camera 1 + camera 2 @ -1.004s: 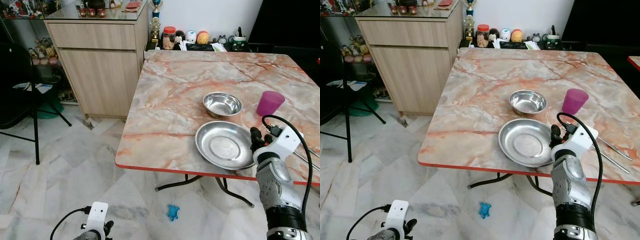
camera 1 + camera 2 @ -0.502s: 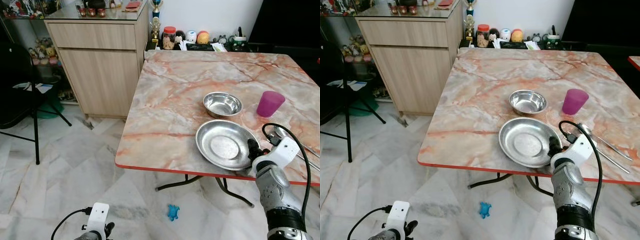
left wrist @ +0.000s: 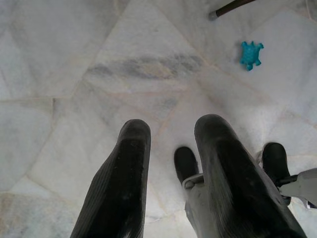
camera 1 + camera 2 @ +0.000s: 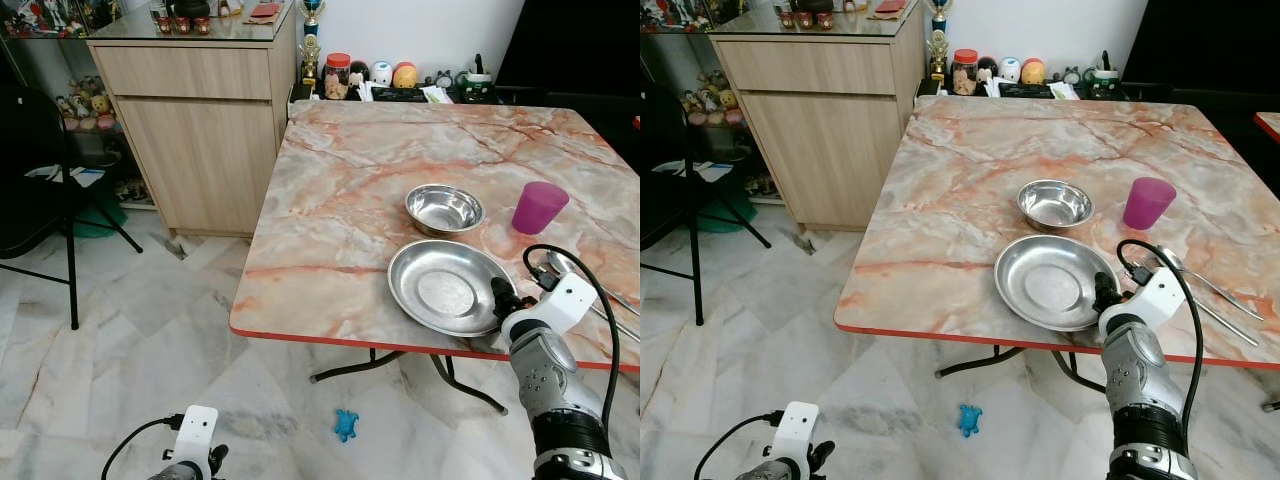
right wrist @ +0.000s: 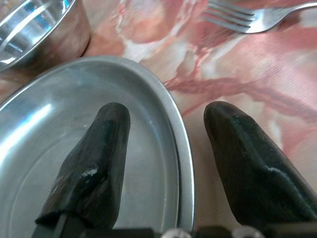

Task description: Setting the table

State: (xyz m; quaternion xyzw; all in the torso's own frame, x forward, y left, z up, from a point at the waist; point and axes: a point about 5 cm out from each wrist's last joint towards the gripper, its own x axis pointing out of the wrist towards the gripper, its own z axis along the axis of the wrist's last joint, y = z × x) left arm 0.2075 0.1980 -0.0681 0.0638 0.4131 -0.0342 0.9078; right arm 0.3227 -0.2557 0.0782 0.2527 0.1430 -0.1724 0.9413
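A round steel plate [image 4: 445, 290] lies near the front edge of the marble table [image 4: 340, 200]. Behind it stand a steel bowl [image 4: 444, 208] and a purple cup [image 4: 540, 206]. A spoon [image 4: 1185, 268] and a fork [image 5: 252, 17] lie to the right of the plate. My right gripper [image 4: 498, 297] is open at the plate's right rim. In the right wrist view one finger [image 5: 94, 168] is over the plate and the other [image 5: 247, 163] is over the table outside the rim. My left gripper [image 3: 171, 134] hangs open low over the floor.
A wooden cabinet [image 4: 200, 120] stands left of the table, and a black chair [image 4: 40, 190] further left. Jars and figurines [image 4: 380, 75] line the table's far edge. A small blue toy [image 4: 346, 424] lies on the marble floor under the table's front.
My right gripper has come down from above the plate's right side to its rim. The plate has shifted slightly left. The left arm has stayed still.
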